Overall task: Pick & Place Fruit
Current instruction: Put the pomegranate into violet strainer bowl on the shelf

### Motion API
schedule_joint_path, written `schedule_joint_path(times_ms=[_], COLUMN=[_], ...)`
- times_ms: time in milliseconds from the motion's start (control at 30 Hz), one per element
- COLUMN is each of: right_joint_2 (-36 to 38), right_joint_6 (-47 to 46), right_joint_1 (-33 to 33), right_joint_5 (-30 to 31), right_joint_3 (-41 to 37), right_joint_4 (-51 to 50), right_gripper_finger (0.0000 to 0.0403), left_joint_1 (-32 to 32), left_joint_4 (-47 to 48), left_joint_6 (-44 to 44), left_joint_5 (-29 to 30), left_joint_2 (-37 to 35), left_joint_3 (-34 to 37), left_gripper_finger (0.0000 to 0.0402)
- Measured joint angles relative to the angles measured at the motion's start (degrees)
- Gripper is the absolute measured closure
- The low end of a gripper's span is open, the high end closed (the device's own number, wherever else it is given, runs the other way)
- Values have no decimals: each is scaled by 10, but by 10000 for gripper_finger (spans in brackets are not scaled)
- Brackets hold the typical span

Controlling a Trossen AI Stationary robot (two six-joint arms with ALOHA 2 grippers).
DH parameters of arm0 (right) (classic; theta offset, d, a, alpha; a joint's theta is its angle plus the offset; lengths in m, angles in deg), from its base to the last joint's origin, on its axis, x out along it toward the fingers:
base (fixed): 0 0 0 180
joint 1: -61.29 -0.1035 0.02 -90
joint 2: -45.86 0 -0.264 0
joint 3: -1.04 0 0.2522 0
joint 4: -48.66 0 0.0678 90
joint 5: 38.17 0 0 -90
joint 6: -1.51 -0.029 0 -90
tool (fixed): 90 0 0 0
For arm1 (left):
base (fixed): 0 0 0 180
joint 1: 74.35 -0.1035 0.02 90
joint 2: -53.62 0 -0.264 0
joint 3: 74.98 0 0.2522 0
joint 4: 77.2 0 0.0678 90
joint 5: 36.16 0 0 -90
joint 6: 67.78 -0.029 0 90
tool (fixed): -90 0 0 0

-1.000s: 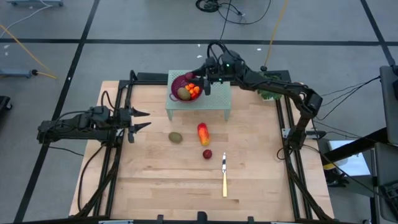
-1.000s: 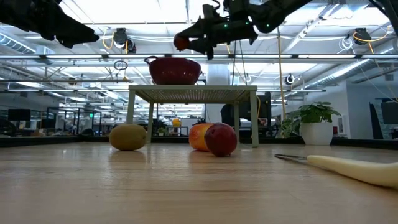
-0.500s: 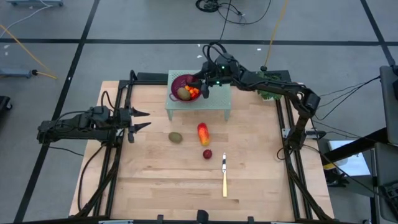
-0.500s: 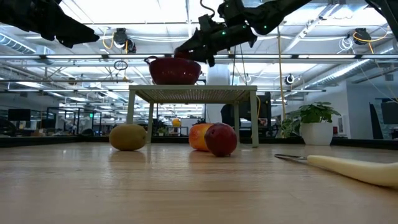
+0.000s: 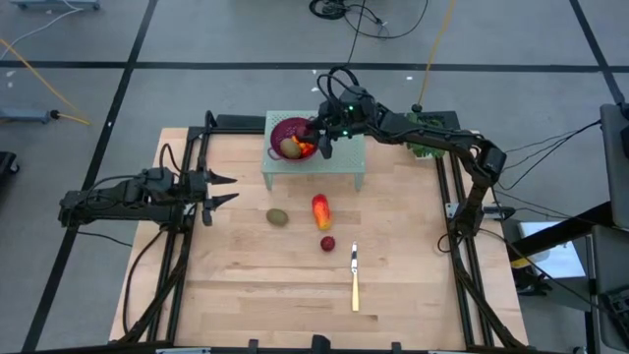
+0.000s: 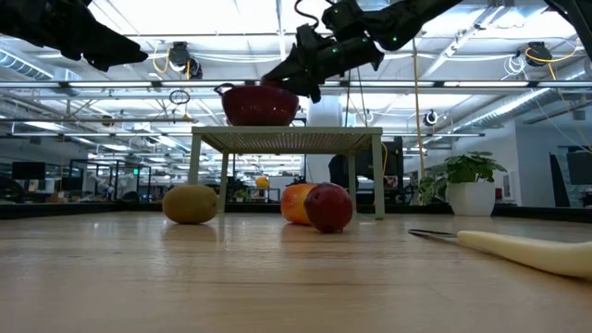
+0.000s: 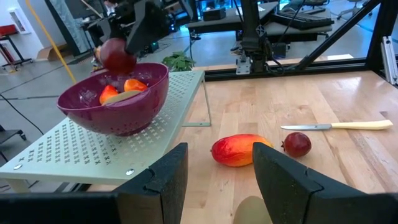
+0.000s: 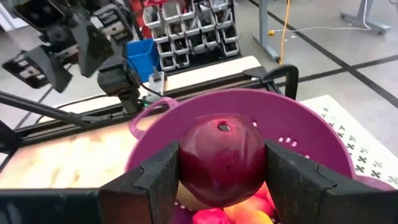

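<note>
The right hand (image 8: 221,186) is closed on a dark red ball-shaped toy fruit (image 8: 221,160), its two dark fingers pressed against the ball's opposite sides. It holds the ball just over the rim of the purple perforated plastic colander bowl (image 8: 298,130), above the small orange fruit pieces (image 8: 245,214) inside. In the high view this hand (image 5: 319,133) sits at about 12 o'clock on the table, at the 3 o'clock edge of the bowl (image 5: 283,128), in which a brown-green oval fruit (image 5: 290,147) lies beside the orange pieces (image 5: 306,147). The bowl stands on a pale green perforated metal stand (image 5: 339,162) with legs.

From that stand toward 6 o'clock, on the light wooden table (image 5: 246,285), lie a second brown-green oval fruit (image 5: 278,216), a red-orange-yellow oblong fruit (image 5: 320,209) just beside it toward 3 o'clock, and a second dark red ball (image 5: 327,244) near the oblong's 6 o'clock end. A knife with a pale yellow handle (image 5: 355,278) lies farther toward 6 o'clock, apart from the fruit.

The left hand (image 5: 221,190) waits at about 9 o'clock over the table's edge, its fingers spread apart and holding nothing, pointing toward the centre.
</note>
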Motion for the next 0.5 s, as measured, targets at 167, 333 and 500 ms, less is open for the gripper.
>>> schedule_joint_path(times_ms=[167, 333, 500], right_joint_2=[0, 0, 0], right_joint_6=[-3, -3, -3], right_joint_1=[0, -1, -1], right_joint_5=[-18, -30, -30], right_joint_3=[0, 0, 0], right_joint_4=[-6, -7, -13], right_gripper_finger=[202, 202, 202], left_joint_1=[0, 0, 0], left_joint_4=[0, 0, 0], left_joint_6=[0, 0, -1], left_joint_5=[0, 0, 0], left_joint_2=[0, 0, 0], left_joint_3=[0, 0, 0], left_gripper_finger=[220, 220, 220])
